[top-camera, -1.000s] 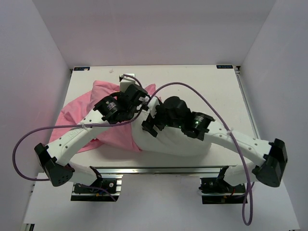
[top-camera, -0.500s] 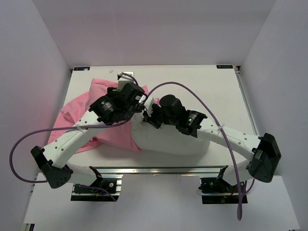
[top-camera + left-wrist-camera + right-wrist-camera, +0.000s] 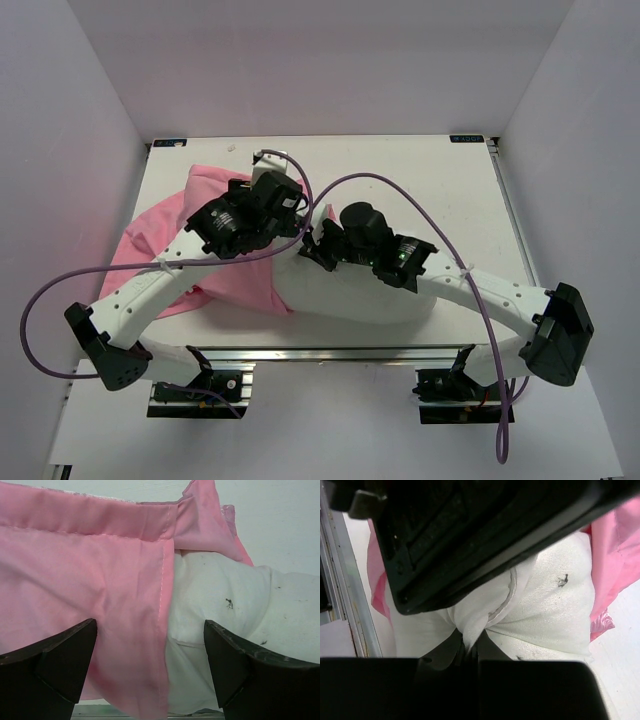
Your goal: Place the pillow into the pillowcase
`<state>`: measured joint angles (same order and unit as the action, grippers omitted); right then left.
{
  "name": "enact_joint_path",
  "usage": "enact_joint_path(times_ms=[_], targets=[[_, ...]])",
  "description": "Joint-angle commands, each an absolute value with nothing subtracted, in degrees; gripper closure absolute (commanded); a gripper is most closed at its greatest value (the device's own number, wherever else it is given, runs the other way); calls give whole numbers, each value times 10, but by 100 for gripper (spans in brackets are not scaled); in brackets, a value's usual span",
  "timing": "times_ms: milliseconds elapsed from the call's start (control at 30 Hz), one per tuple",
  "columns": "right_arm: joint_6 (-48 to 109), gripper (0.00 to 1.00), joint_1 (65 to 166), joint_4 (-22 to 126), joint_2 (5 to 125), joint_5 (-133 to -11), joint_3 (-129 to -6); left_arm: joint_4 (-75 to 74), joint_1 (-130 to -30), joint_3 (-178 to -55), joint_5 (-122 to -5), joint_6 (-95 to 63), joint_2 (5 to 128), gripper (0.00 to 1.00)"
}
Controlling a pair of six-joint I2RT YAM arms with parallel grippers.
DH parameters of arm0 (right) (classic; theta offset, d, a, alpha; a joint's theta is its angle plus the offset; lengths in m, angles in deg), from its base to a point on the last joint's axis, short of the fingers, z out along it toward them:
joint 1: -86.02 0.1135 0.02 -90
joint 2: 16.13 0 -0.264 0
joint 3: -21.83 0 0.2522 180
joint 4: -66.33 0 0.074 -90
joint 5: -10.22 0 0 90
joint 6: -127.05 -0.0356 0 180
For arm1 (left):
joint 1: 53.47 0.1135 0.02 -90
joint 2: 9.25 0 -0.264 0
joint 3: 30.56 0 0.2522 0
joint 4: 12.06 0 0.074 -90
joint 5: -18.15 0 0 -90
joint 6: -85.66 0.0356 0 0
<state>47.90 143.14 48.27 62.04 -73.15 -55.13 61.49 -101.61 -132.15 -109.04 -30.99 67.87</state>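
Note:
The pink pillowcase [image 3: 160,235] lies crumpled at the table's left, its hemmed mouth edge [image 3: 162,580] over the left end of the white pillow [image 3: 350,295]. In the left wrist view my left gripper [image 3: 150,655] is open, its fingers [image 3: 60,665] straddling the pink hem and the pillow [image 3: 215,595] without holding either. From above, the left gripper [image 3: 292,203] hovers over the pillow's left end. My right gripper [image 3: 471,647] is shut on a pinched fold of the pillow [image 3: 555,610]. In the top view the right gripper [image 3: 312,247] sits at the pillow's upper left corner.
The left arm's black wrist [image 3: 470,530] hangs just left of the right gripper. An aluminium rail [image 3: 330,352] runs along the table's near edge. Purple cables [image 3: 400,185] loop above both arms. A small white fitting [image 3: 265,160] sits on the left arm. White walls enclose three sides.
The left gripper has opened and let go of the pillowcase. The right gripper has shut on the pillow's fabric.

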Motion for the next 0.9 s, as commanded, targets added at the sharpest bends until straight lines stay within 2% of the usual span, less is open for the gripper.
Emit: enact_joint_path(times_ms=[0, 133, 200, 367, 467, 600, 700, 867], targets=[[459, 100, 1433, 481, 609, -720, -538, 621, -1018, -1357, -1117, -320, 674, 2], [421, 100, 1415, 486, 618, -728, -544, 637, -1018, -1343, -1103, -340, 623, 2], [412, 100, 1404, 487, 625, -714, -549, 609, -1018, -1315, -1060, -330, 581, 2], [406, 100, 1400, 485, 640, -707, -564, 504, -1018, -1171, -937, -278, 441, 2], [402, 100, 1400, 478, 645, -706, -571, 535, -1018, -1155, -926, -281, 464, 2], [395, 100, 1400, 479, 643, -698, -567, 590, -1019, -1167, -994, -307, 542, 7], [390, 100, 1400, 479, 643, -697, -565, 575, -1018, -1173, -987, -300, 579, 10], [388, 100, 1399, 479, 632, -700, -559, 586, -1019, -1189, -1046, -314, 597, 20]])
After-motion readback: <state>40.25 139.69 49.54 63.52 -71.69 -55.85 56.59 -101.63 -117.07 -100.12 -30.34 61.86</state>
